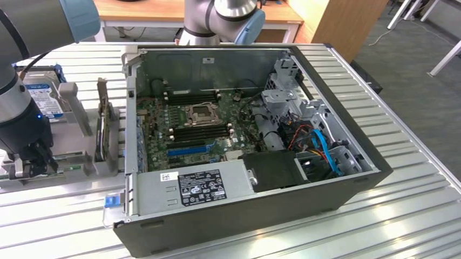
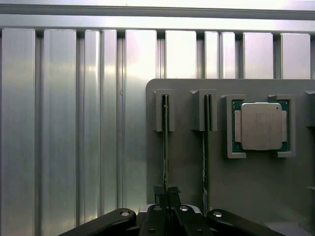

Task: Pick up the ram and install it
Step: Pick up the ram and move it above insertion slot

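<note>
The gripper (image 2: 166, 195) was pinched closed on the thin edge of the ram (image 2: 165, 147), which stood on edge in a slot of the grey holder (image 2: 256, 191), not yet lifted out. A second stick (image 2: 205, 157) stood in the neighbouring slot just beside it, and the square silver processor (image 2: 261, 126) lay in its own pocket beyond that one. In the exterior view the gripper (image 1: 32, 162) sat low over the holder at the exterior view's left, with the hard drive (image 1: 43, 100) farther back. The open computer case (image 1: 216, 232) lay to the right on the slatted metal table (image 1: 403, 216), its motherboard (image 1: 194, 121) exposed
</note>
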Action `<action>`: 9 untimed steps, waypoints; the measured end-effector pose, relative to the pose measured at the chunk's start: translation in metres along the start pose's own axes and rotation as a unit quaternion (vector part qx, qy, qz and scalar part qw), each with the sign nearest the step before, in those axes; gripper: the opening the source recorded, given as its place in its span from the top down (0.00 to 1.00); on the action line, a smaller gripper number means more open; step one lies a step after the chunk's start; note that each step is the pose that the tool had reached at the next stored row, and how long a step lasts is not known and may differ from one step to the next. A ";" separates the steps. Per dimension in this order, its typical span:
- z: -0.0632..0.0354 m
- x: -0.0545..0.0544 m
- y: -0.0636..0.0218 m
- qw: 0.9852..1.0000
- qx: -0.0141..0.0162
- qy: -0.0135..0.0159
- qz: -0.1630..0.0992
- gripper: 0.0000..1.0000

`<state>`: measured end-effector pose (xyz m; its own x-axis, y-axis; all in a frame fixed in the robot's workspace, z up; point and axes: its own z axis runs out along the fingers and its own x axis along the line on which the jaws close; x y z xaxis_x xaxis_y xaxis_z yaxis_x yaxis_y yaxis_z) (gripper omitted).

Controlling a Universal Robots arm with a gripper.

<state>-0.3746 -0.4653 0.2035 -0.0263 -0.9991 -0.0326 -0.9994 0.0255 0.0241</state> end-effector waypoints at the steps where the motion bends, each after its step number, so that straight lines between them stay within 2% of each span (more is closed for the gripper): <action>1: 0.0000 0.000 0.0000 1.000 0.000 0.000 0.000 0.88; 9: -0.0014 0.000 0.0001 1.000 0.000 0.000 0.000 0.88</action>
<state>-0.3747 -0.4653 0.2049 -0.0263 -0.9991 -0.0324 -0.9994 0.0255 0.0244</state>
